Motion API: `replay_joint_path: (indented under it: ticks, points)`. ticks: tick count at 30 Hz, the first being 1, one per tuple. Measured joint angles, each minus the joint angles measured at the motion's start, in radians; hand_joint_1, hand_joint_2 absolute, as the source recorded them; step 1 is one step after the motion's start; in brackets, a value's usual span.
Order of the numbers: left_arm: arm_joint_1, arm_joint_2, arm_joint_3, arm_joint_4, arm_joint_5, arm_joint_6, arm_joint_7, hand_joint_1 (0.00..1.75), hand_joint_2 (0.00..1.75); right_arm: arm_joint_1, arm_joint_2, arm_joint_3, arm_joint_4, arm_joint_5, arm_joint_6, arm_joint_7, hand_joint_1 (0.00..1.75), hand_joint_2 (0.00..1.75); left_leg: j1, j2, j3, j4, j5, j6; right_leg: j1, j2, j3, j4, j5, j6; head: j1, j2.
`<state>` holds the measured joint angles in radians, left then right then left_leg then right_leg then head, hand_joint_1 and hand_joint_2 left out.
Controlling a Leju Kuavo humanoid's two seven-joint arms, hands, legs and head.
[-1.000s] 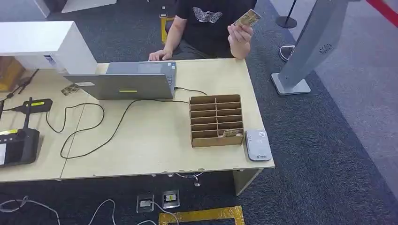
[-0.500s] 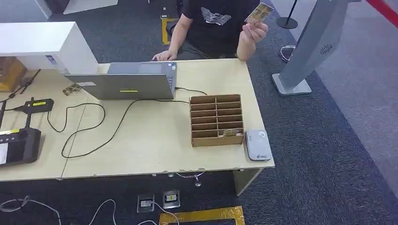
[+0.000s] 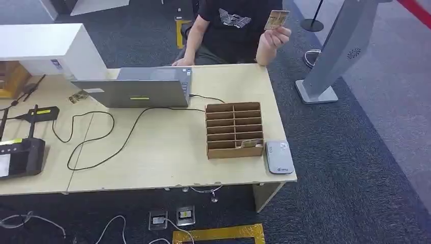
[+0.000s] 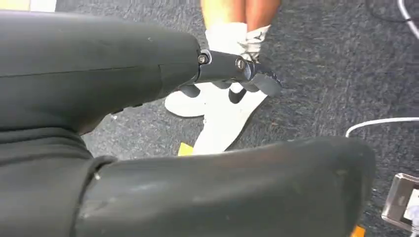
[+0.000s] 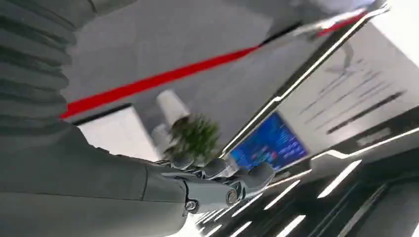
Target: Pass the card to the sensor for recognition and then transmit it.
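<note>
Card (image 3: 277, 19), one, in person's raised hand (image 3: 275, 36); one sensor (image 3: 279, 157) on table (image 3: 167, 162).

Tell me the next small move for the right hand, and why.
Probably raise the right hand toward the card: a person's hand holds it up beyond the table's far edge, and the robot hand holds nothing.

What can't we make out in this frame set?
- Card print: too small in the head view.
- Person: cut off by the head view's top edge.
- Laptop screen: faces away.
- Left hand and right hand: out of the head view.
</note>
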<state>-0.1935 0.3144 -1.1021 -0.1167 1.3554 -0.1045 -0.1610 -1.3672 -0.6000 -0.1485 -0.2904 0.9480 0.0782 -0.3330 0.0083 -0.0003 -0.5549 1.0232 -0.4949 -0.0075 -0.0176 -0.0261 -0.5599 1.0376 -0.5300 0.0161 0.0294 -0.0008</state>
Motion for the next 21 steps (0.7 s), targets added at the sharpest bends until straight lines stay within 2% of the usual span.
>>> replay_joint_path:
  ticks: [4, 8, 15, 21]
  points:
    - [0.005, 0.011, -0.004, 0.0, -0.023, 0.0, 0.0, 0.0, 0.0, 0.046, 0.031, 0.231, -0.092, -0.276, -0.018, 0.06, 0.0, 1.75, 0.001, -0.005, -0.004, 0.0, 0.0, -0.001, 0.002, -0.005, 0.0, 0.0, 0.0, 0.0, 0.002, 0.0]
    - [0.004, 0.027, -0.017, 0.0, -0.033, 0.0, -0.006, 0.0, 0.0, 0.087, 0.048, 0.452, -0.173, -0.405, -0.033, 0.107, 0.0, 1.75, 0.001, -0.001, -0.004, 0.0, 0.0, -0.001, 0.001, -0.001, -0.001, -0.001, 0.0, 0.0, 0.001, 0.0]
    - [0.006, 0.033, -0.024, -0.001, -0.044, 0.0, -0.014, 0.0, 0.0, 0.139, 0.06, 0.724, -0.229, -0.466, -0.042, 0.117, 0.0, 1.75, 0.001, -0.002, -0.004, 0.0, 0.0, -0.001, 0.001, -0.002, -0.001, -0.001, 0.0, 0.0, 0.002, 0.0]
    - [0.007, 0.036, -0.032, -0.002, -0.056, 0.0, -0.014, 0.0, 0.0, 0.171, 0.059, 0.861, -0.232, -0.477, -0.09, 0.101, 0.0, 1.75, 0.001, -0.002, -0.004, 0.0, 0.0, -0.001, 0.001, -0.001, -0.002, -0.001, 0.0, 0.0, 0.002, 0.0]
